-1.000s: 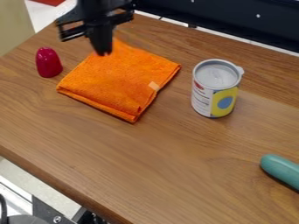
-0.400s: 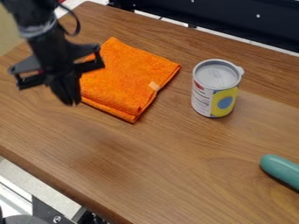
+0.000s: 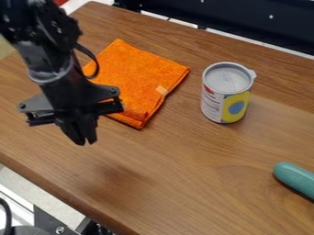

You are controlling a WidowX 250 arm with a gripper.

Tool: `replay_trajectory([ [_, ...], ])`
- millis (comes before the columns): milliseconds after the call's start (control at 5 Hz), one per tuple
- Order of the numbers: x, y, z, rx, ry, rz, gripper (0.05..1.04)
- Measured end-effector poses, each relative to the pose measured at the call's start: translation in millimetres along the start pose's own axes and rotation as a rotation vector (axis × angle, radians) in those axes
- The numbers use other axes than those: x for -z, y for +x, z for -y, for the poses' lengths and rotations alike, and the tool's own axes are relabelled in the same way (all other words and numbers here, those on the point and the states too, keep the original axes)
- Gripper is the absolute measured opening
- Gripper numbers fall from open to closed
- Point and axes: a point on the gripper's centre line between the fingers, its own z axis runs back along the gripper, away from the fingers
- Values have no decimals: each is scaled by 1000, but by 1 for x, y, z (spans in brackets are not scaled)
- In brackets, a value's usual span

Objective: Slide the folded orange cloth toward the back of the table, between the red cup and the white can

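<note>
Wood grain runs across the counter (image 3: pixel 184 183), whose near edge slants down from the left. At left, the arm (image 3: pixel 58 82) comes in from the top corner, and its hand (image 3: pixel 86 142) hangs above the wood, just in front of the cloth. Nothing shows in its grip, though from this slant I cannot tell whether the hand is wide or narrow. That looks like a moment between grips, with no handling under way.

Right of the arm and partly behind it, the orange cloth (image 3: pixel 138 78) lies folded and flat. Gripping it would call for a shift back and to the right, then a lowering onto a fold or corner. A strip of wood separates the cloth from the can (image 3: pixel 225 94), which stands upright; sideways moves there need care not to tip it. Behind both, the dark panel (image 3: pixel 245 20) bounds the far side. At the right edge lies a teal thing (image 3: pixel 295 178), cut off by the view. Between it and the hand, wood gives the widest room for moving.
</note>
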Motion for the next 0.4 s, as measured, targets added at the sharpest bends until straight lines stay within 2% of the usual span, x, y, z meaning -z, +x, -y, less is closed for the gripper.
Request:
replay_trajectory([
  [200, 2, -1, 0, -5, -9, -30, 443],
  [400, 2, 0, -2, 14, -7, -31, 764],
])
